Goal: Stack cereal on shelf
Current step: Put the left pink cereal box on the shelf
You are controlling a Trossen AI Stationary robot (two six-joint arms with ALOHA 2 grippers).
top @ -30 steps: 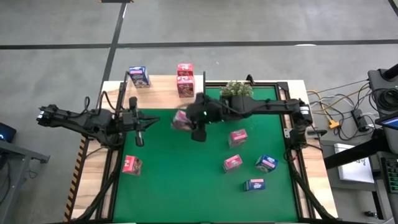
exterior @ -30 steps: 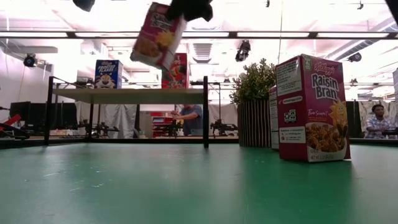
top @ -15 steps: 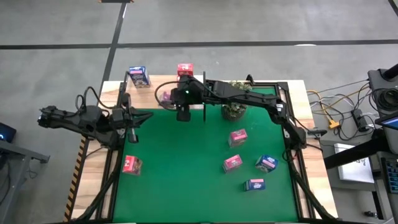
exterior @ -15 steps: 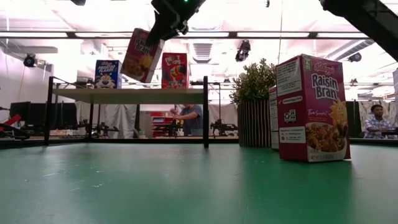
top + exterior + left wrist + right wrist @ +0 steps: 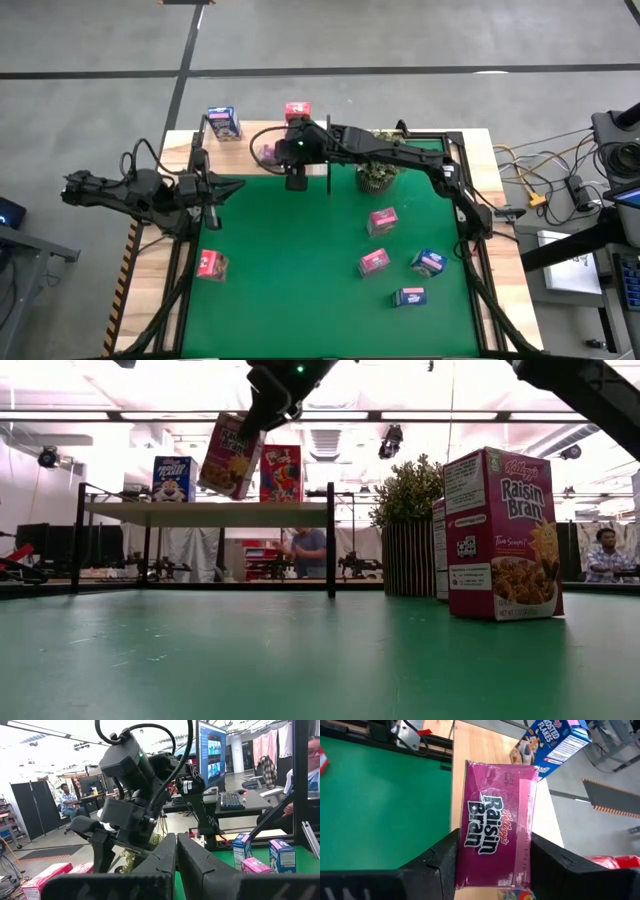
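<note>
My high camera looks straight down on the whole table (image 5: 150, 300), while my low one sits at the green mat (image 5: 320, 660) surface, facing level toward the shelf (image 5: 205, 513) at the far edge and the room behind. The right wrist camera looks closely down past its fingers at a pink cereal box (image 5: 497, 840) above the shelf board, the same box the low view sees tilted in the air. The left wrist camera faces across the table at the right arm (image 5: 135, 795).

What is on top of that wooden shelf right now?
Three boxes stand on the shelf: a blue cereal box and two red ones. The right pincer holds a pink Raisin Bran box above it, hiding the board beneath.
</note>
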